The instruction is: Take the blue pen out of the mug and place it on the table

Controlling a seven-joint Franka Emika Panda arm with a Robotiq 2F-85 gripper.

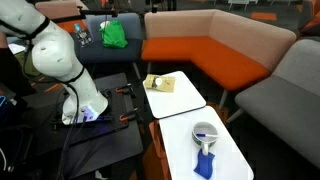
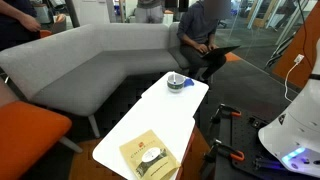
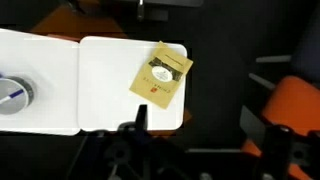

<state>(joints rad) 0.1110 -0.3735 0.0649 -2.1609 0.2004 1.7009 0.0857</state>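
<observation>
At the left edge of the wrist view, we find the mug (image 3: 12, 93) cut off by the frame, on the tabletop (image 3: 50, 60), with the blue pen (image 3: 14, 95) inside. Along the bottom, the dark, blurred fingers (image 3: 138, 118) stand wide apart, holding nothing.

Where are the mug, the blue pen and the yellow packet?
the mug (image 3: 29, 93): wrist view, right side of its rim.
the blue pen (image 3: 11, 95): wrist view, its shaft inside the mug.
the yellow packet (image 3: 160, 75): wrist view, its middle.
</observation>
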